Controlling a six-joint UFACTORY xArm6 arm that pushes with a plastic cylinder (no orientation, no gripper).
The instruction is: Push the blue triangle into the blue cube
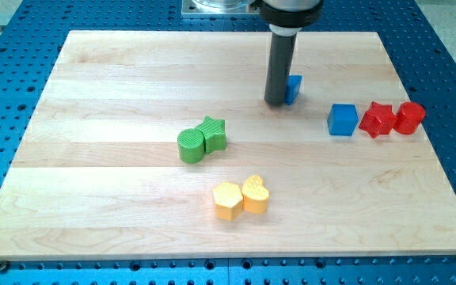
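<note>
The blue triangle (pixel 294 89) lies on the wooden board (pixel 93 182) right of centre near the view's top, partly hidden behind my rod. My tip (pixel 275 102) touches its left side. The blue cube (pixel 342 119) sits to the right and a little lower, with a gap between it and the triangle.
A red star-like block (pixel 378 119) touches the blue cube's right side, with another red block (pixel 408 117) beside it. A green cylinder (pixel 190 146) and green star (pixel 214 133) sit mid-board. A yellow hexagon (pixel 228 200) and yellow heart (pixel 255 194) lie lower.
</note>
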